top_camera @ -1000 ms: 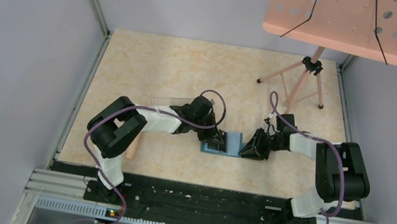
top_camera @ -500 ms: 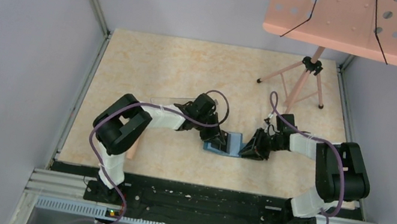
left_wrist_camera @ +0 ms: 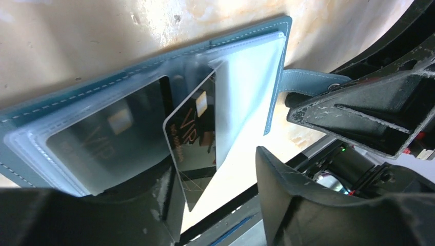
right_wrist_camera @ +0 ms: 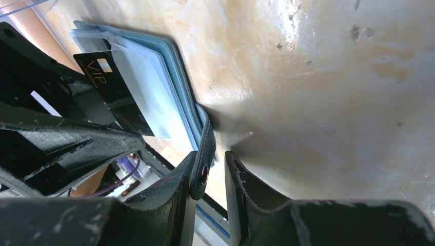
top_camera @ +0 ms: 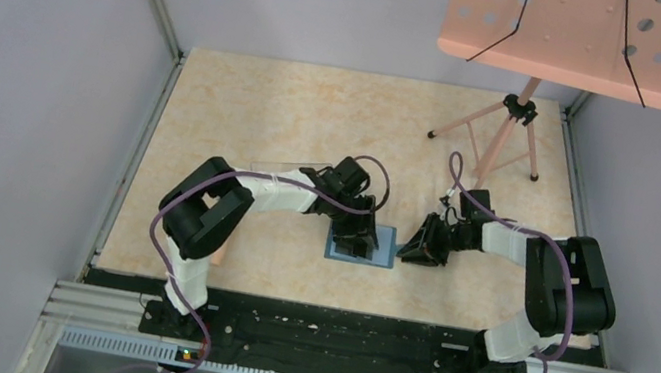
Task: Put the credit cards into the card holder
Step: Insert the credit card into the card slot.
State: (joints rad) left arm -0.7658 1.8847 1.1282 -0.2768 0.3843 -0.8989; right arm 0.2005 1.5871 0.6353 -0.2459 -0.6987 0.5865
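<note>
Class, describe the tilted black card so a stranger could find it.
On the beige table, toward its near edge, a teal card holder lies open. At its middle one black card juts out tilted, half under a clear sleeve; the other card lies flat in its pocket.

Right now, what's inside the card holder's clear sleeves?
One black card sits fully in a sleeve of the card holder; a second card is only partly under a clear flap. Anything beneath those layers is covered.
</note>
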